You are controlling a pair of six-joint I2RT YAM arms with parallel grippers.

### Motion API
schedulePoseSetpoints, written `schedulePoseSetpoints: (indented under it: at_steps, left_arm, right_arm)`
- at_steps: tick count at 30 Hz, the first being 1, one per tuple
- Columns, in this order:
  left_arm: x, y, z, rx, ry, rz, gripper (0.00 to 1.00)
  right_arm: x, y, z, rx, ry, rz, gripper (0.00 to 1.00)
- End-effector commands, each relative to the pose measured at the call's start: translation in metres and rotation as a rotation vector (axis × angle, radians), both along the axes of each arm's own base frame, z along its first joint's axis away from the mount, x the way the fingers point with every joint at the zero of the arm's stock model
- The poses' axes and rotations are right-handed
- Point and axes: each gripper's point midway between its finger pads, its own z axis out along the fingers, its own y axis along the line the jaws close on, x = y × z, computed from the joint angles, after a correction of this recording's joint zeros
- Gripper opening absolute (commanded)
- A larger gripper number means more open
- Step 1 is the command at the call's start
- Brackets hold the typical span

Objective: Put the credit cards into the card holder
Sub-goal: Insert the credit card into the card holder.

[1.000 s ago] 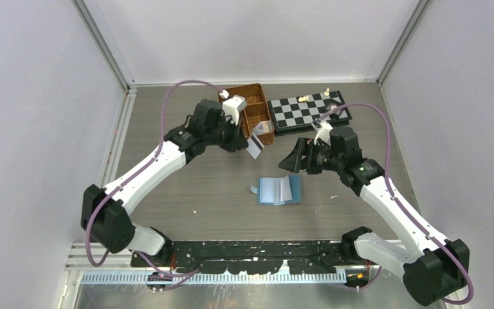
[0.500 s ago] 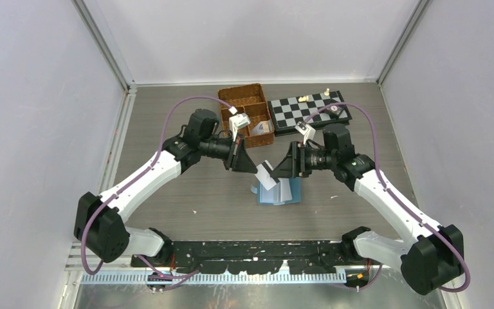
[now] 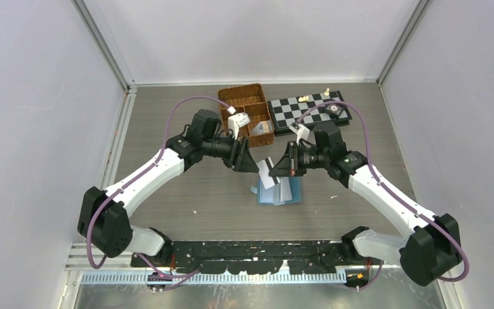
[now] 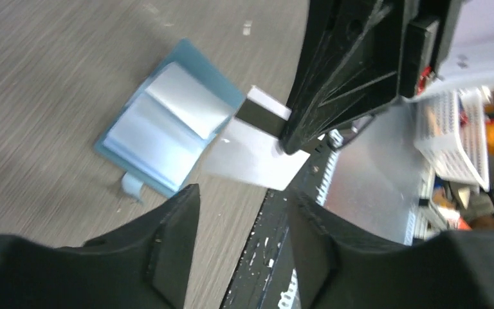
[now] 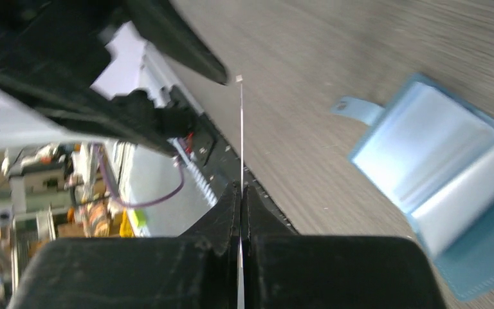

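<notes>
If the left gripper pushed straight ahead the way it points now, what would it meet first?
Most likely the black-striped card, which the right gripper pinches just ahead of the open left gripper. The right gripper itself comes right behind the card, though depth is hard to judge.

Grey wood-grain surface with a few things lying on it.
The teal card holder lies open near the middle, pale blue pockets up, its snap tab sticking out to the left. At the far side a brown wicker basket sits just beside a chessboard — a few chess pieces stand on it. A small white speck lies nearer the front.
</notes>
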Motion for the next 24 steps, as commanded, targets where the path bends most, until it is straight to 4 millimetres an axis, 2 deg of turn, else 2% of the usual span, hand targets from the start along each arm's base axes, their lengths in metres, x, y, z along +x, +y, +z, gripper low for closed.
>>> schedulePoseSetpoints:
  at_steps: [1, 5, 7, 15, 19, 24]
  left_arm:
    - [0.037, 0.022, -0.033, 0.19, -0.01, 0.259, 0.59]
    - [0.044, 0.038, -0.076, 0.32, 0.074, 0.388, 0.64]
    - [0.041, 0.036, -0.088, 0.319, 0.123, 0.407, 0.66]
    - [0.032, 0.014, -0.121, 0.291, 0.234, 0.386, 0.7]
    - [0.029, 0.007, -0.134, 0.305, 0.266, 0.373, 0.7]
    - [0.024, -0.002, -0.146, 0.321, 0.288, 0.356, 0.7]
  right_arm:
    - [0.032, -0.017, -0.04, -0.172, 0.126, -0.245, 0.01]
    - [0.034, -0.016, -0.07, -0.189, 0.234, -0.318, 0.01]
    - [0.033, -0.019, -0.083, -0.23, 0.255, -0.344, 0.01]
    - [0.029, -0.04, -0.123, -0.389, 0.323, -0.419, 0.0]
    - [0.025, -0.047, -0.132, -0.429, 0.328, -0.422, 0.01]
    - [0.021, -0.053, -0.135, -0.434, 0.332, -0.42, 0.0]
